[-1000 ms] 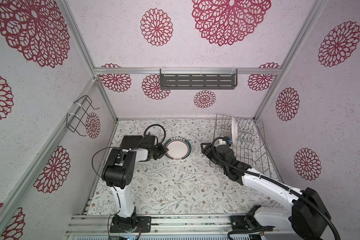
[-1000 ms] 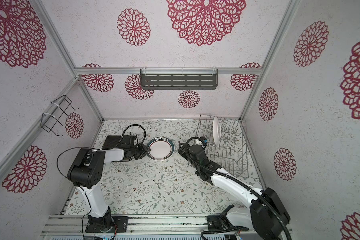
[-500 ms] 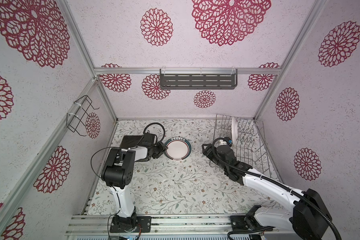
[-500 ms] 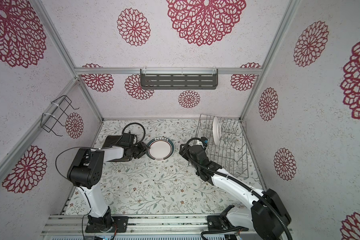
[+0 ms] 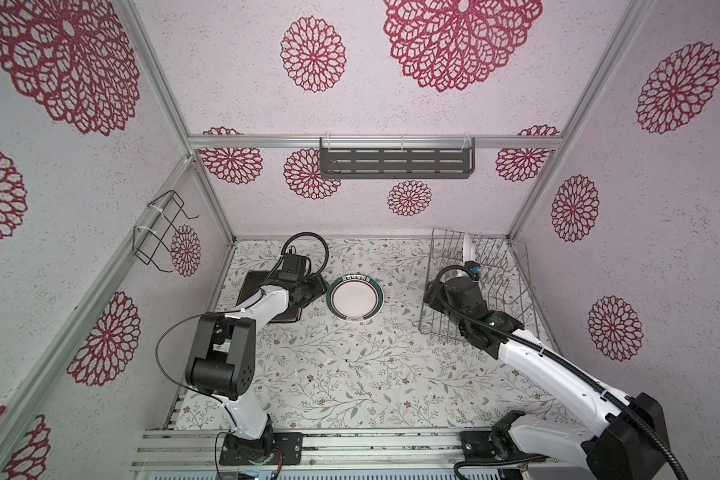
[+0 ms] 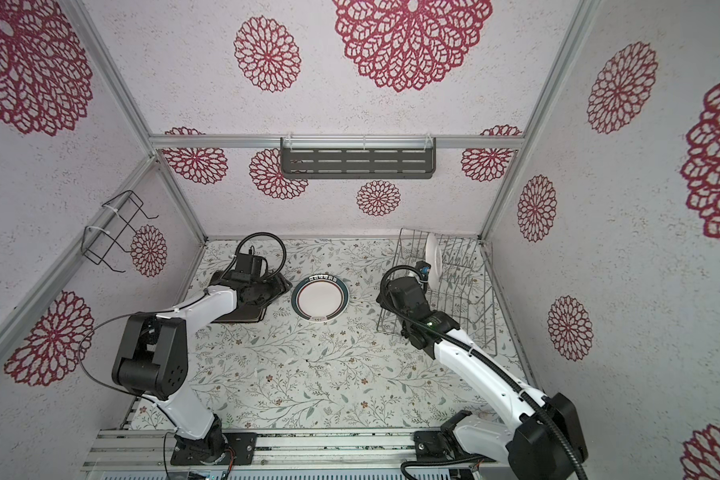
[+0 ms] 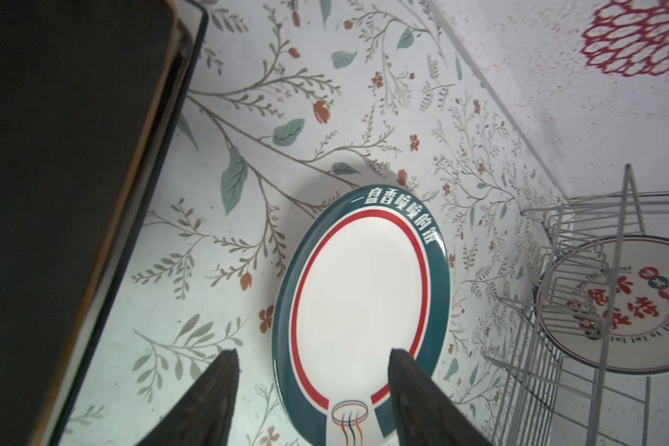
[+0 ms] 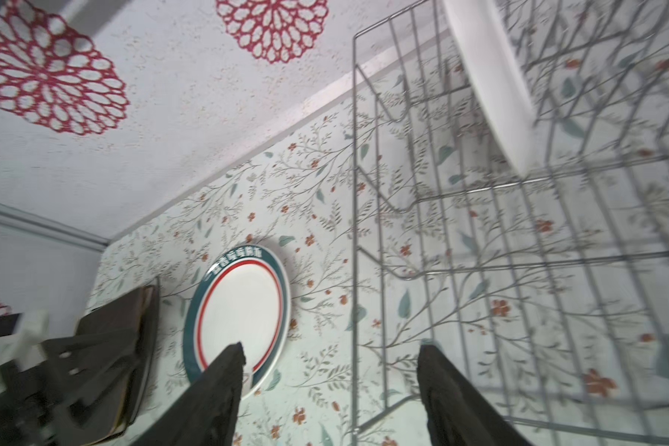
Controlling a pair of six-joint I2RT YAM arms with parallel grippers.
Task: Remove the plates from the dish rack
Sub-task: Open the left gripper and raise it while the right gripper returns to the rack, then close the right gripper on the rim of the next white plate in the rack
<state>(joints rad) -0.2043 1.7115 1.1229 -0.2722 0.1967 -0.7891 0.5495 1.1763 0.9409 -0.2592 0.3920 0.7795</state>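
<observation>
A round plate (image 5: 356, 300) with a teal rim and a red ring lies flat on the table's middle in both top views (image 6: 320, 300). My left gripper (image 7: 313, 352) is open, its fingers spread either side of that plate's near rim, holding nothing. Beside it, square black plates (image 7: 55, 193) lie stacked, partly under my left arm (image 5: 267, 303). The silver dish rack (image 5: 516, 299) stands at the right. In it a white round plate (image 5: 468, 253) with red characters (image 7: 615, 309) stands upright. My right gripper (image 8: 333, 346) hangs open and empty at the rack's left edge (image 5: 431, 297).
A dark grey slotted shelf (image 5: 395, 164) hangs on the back wall. A small black wire bracket (image 5: 159, 232) is fixed to the left wall. The rack sits close to the right wall and back corner.
My left gripper has opened and let go of the round plate, which now rests on the table. My right gripper has shifted right, to the rack's edge.
</observation>
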